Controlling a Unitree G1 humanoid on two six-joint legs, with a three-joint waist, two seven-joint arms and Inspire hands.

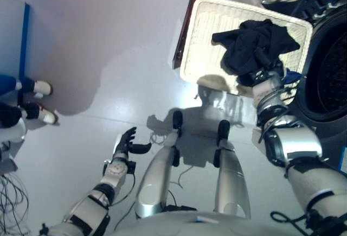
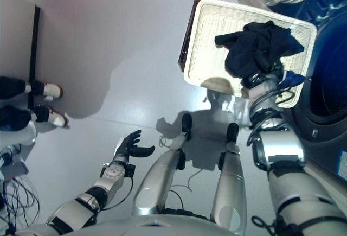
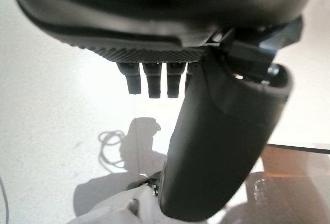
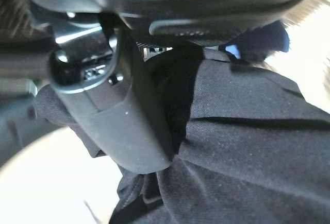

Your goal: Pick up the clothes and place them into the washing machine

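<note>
Clothes remain outside the washer as the robot works the pickup. At far left, a person's white shoes (image 1: 42, 88) stand on the grey floor (image 1: 108, 40). Lower left, the left hand (image 1: 126, 145) hangs idle, fingers relaxed and empty. Further right, a white basket (image 1: 206, 35) carries the dark garment (image 1: 255, 43), bunched against the right hand (image 4: 118, 121), whose thumb presses into the cloth (fingers buried, so its grasp cannot be judged). The washing machine (image 1: 328, 78) gapes at far right; the transfer appears undone.
</note>
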